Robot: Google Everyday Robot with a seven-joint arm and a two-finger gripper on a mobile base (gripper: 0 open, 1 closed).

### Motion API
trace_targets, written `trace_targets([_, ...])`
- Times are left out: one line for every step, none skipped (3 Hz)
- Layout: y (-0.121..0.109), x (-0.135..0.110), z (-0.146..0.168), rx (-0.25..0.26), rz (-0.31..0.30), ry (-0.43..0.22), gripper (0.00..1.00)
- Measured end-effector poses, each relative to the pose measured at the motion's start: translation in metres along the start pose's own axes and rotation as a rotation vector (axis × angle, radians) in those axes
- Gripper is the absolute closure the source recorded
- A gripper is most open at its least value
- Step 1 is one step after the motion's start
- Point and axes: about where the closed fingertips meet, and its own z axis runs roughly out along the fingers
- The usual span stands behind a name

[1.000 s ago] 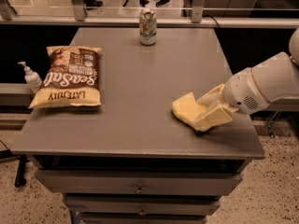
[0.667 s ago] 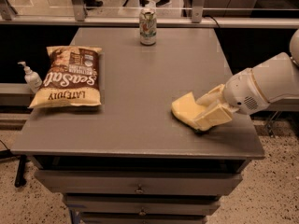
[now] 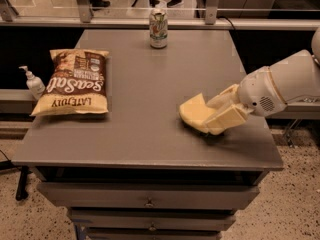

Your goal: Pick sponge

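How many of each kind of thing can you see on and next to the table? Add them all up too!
Chip bag: 1
Can: 1
Sponge: 1
Pump bottle, beside the table's left edge: 1
Total: 4
The robot's pincer is at the sponge's right side, low over the table.

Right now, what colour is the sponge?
Sponge: pale yellow, camera view; gripper at its right end.

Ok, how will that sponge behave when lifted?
Probably soft: the sponge looks like thick foam, so it should compress rather than slip. It is likely light for its bulk. The end effector sits at one edge of the sponge, so the free side may sag.
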Motion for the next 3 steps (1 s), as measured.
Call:
trace_targets([-0.009, -0.019, -0.01, 0.017, -0.015, -0.037, 1.0])
trace_targets([-0.018, -0.039, -0.024, 0.034, -0.025, -0.087, 1.0])
trace_targets([-0.027, -0.059, -0.044, 0.055, -0.037, -0.149, 1.0])
